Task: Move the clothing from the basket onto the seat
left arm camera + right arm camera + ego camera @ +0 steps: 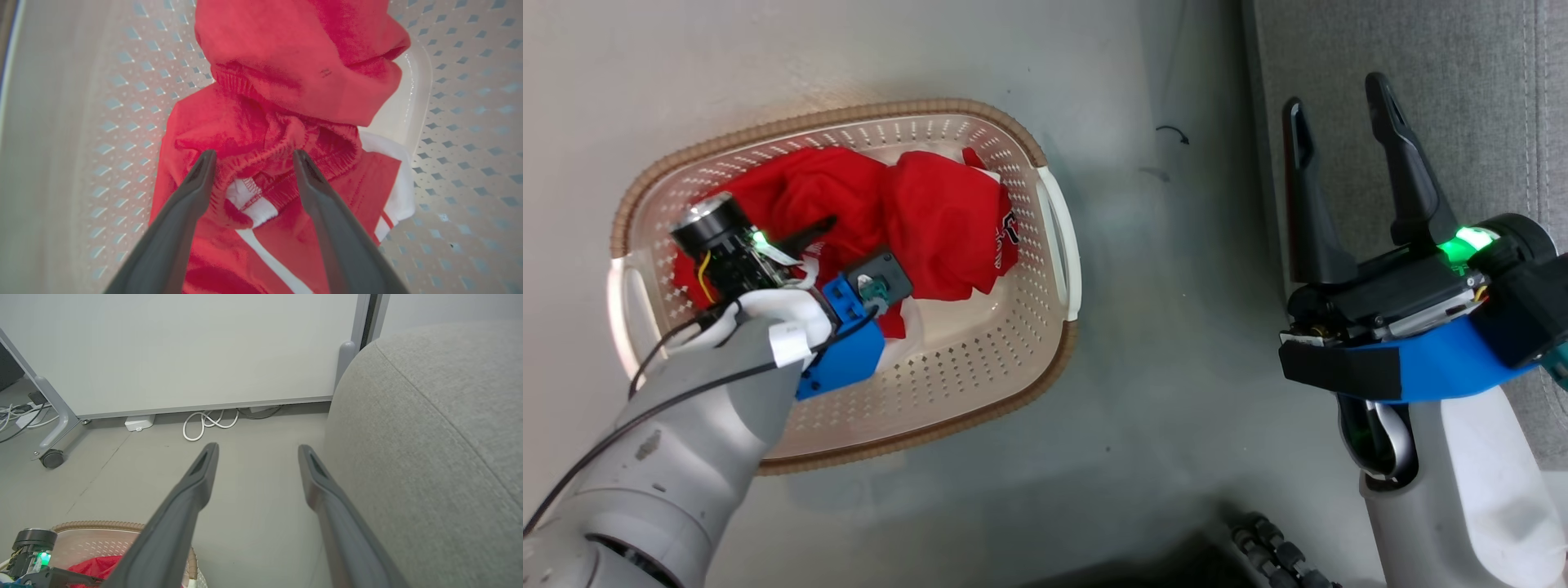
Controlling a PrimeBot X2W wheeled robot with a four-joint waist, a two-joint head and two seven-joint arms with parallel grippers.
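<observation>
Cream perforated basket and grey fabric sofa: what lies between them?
Head view: bare grey floor, one small dark mark, between basket and sofa.

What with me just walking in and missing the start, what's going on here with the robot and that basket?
The robot has its left gripper down in the basket, fingers open on either side of a bunched fold of the red clothing, not yet closed on it. Both red pieces lie in the basket. The right gripper hangs open and empty beside the sofa.
</observation>
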